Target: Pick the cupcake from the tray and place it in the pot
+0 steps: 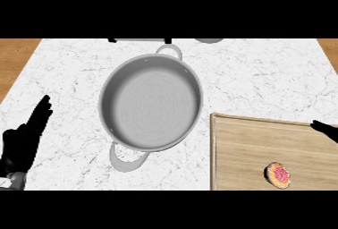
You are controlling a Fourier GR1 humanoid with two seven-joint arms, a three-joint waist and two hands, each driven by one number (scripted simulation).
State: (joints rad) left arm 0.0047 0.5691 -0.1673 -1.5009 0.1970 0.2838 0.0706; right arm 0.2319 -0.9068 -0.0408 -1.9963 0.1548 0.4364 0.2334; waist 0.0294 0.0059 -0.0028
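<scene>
A small cupcake (279,175) with pink topping lies on the wooden tray (251,143) at the lower right. A grey metal pot (150,102) with two loop handles stands in the middle of the marble counter, with nothing inside. My left hand (23,138) rests open at the left edge, fingers straight and pointing up, well left of the pot. Only a fingertip or two of my right hand (325,129) shows at the right edge, above the tray's far corner and apart from the cupcake.
The white marble counter (264,76) stretches around the pot, with wooden floor strips at the far left and right. Dark objects and a grey round shape (210,40) sit along the counter's back edge.
</scene>
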